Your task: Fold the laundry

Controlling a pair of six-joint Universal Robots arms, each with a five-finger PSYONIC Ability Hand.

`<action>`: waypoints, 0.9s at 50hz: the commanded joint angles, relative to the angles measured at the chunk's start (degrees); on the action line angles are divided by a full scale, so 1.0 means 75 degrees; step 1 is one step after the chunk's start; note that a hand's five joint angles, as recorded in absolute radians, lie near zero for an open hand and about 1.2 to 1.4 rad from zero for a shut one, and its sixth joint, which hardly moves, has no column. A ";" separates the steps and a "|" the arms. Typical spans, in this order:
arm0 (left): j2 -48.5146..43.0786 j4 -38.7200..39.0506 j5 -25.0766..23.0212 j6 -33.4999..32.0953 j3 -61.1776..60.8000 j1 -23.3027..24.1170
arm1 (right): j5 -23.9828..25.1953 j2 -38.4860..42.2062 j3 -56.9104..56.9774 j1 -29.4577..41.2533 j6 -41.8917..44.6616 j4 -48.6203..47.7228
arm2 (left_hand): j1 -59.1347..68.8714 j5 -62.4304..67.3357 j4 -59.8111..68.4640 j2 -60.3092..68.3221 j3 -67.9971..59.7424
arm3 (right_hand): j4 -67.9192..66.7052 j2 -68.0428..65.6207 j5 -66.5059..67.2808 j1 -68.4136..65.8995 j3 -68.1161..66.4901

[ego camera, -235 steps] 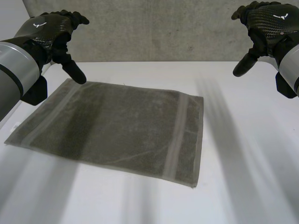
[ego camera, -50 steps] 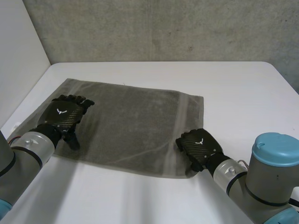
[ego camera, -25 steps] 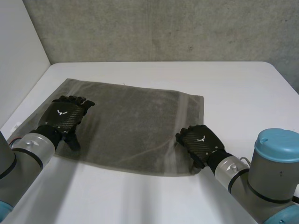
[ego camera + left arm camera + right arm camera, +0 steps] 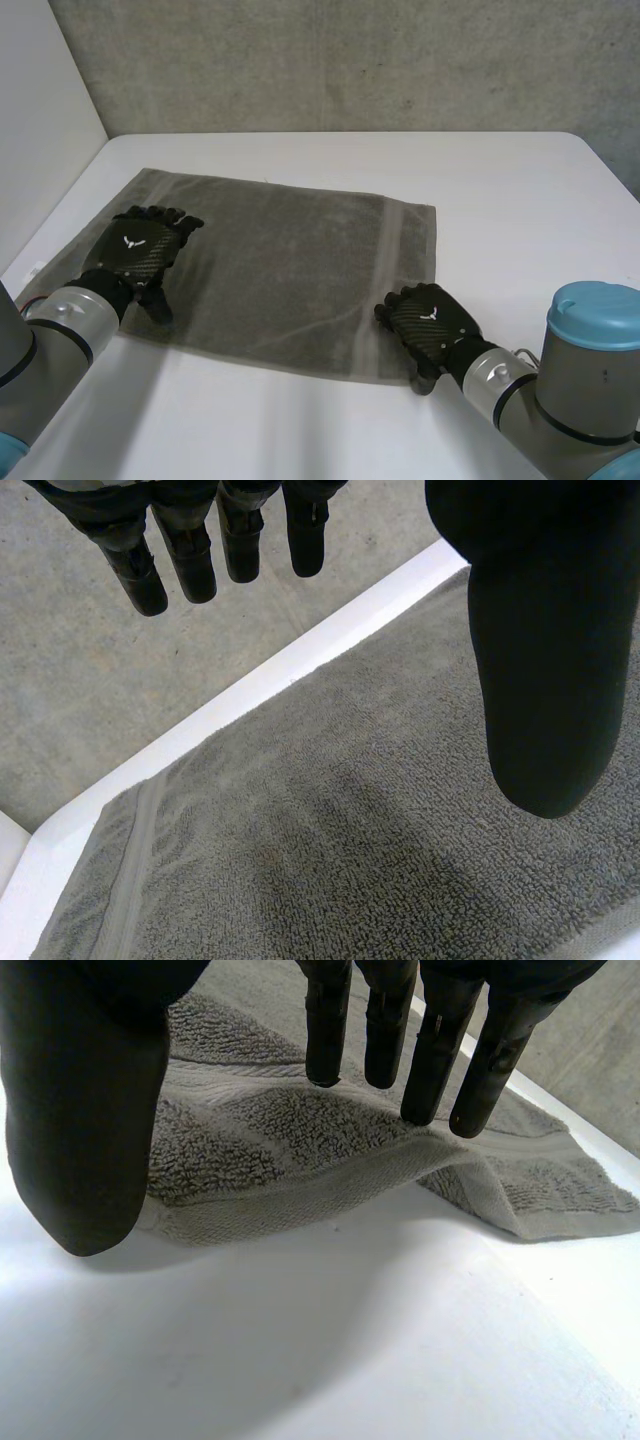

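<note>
A grey-olive towel [image 4: 290, 260] lies spread flat on the white table [image 4: 500, 190]. My left hand [image 4: 135, 255] hovers over the towel's left end near its front edge. In the left wrist view its fingers [image 4: 190, 550] are straight and the thumb [image 4: 540, 680] stands apart above the towel [image 4: 330, 860]. It is open. My right hand [image 4: 430, 318] is at the towel's near right corner. There its straight fingers [image 4: 435, 1050] hang over the slightly raised, rumpled edge of the towel [image 4: 260, 1150], with the thumb [image 4: 85, 1110] apart over bare table. It is open.
A concrete wall [image 4: 350, 60] rises behind the table and a white panel [image 4: 40, 130] stands at its left side. Bare tabletop lies to the right of the towel and along the front edge [image 4: 250, 420].
My right hand's fingers have closed slightly and the hand has come down at the towel's corner. The left hand has moved down.
</note>
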State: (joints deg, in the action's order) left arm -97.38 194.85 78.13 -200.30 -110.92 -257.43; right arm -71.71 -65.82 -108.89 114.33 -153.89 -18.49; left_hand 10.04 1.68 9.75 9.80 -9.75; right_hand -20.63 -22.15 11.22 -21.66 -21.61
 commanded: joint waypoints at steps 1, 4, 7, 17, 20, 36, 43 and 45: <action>0.0000 0.0000 0.0000 0.0000 0.0000 0.0000 | -0.0001 0.0127 0.0081 0.0014 -0.0001 -0.0066 | 0.0045 -0.0172 0.0084 0.0078 -0.0085 | -0.0387 -0.0185 0.0310 -0.0250 -0.0257; 0.0000 0.0000 0.0000 0.0000 -0.0011 0.0000 | -0.0013 0.0186 0.0151 0.0038 -0.0001 -0.0159 | 0.0045 -0.0172 0.0084 0.0078 -0.0085 | -0.0566 -0.0364 0.0489 -0.0429 -0.0436; 0.0000 0.0000 0.0000 0.0000 -0.0011 -0.0012 | -0.0036 0.0210 0.0186 0.0038 -0.0012 -0.0241 | 0.0045 -0.0172 0.0084 0.0078 -0.0085 | -0.0813 -0.0611 0.0735 -0.0675 -0.0683; 0.0000 0.0000 0.0000 0.0000 -0.0011 -0.0012 | -0.0048 0.0151 0.0280 0.0073 -0.0047 -0.0312 | 0.0045 -0.0172 0.0084 0.0078 -0.0085 | -0.1128 -0.0926 0.1050 -0.0991 -0.0998; 0.0000 0.0000 0.0000 0.0000 -0.0011 -0.0012 | -0.0048 0.0139 0.0280 0.0108 -0.0059 -0.0312 | 0.0045 -0.0172 0.0084 0.0078 -0.0085 | -0.1150 -0.0948 0.1073 -0.1013 -0.1020; 0.0000 0.0000 0.0000 0.0000 -0.0023 0.0023 | -0.0060 0.0361 0.0397 0.0225 -0.0071 -0.0558 | 0.0045 -0.0172 0.0084 0.0078 -0.0085 | -0.2894 -0.2692 0.2817 -0.2757 -0.2764; 0.0000 0.0000 0.0000 0.0000 -0.0058 0.0012 | -0.0025 0.0479 0.0468 0.0249 -0.0047 -0.0547 | 0.0045 -0.0172 0.0084 0.0078 -0.0085 | -0.5591 -0.5389 0.5513 -0.5454 -0.5461; 0.0000 0.0000 0.0000 0.0000 -0.0058 0.0023 | 0.0010 0.0467 0.0491 0.0237 -0.0059 -0.0547 | 0.0045 -0.0172 0.0084 0.0078 -0.0085 | -0.7376 -0.7174 0.7299 -0.7239 -0.7246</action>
State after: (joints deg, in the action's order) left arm -97.38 194.85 78.13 -200.30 -111.20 -257.28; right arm -72.04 -62.60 -105.60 116.15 -154.33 -22.65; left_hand 10.04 1.68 9.75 9.80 -9.75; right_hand -61.46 -61.86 51.29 -61.87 -60.50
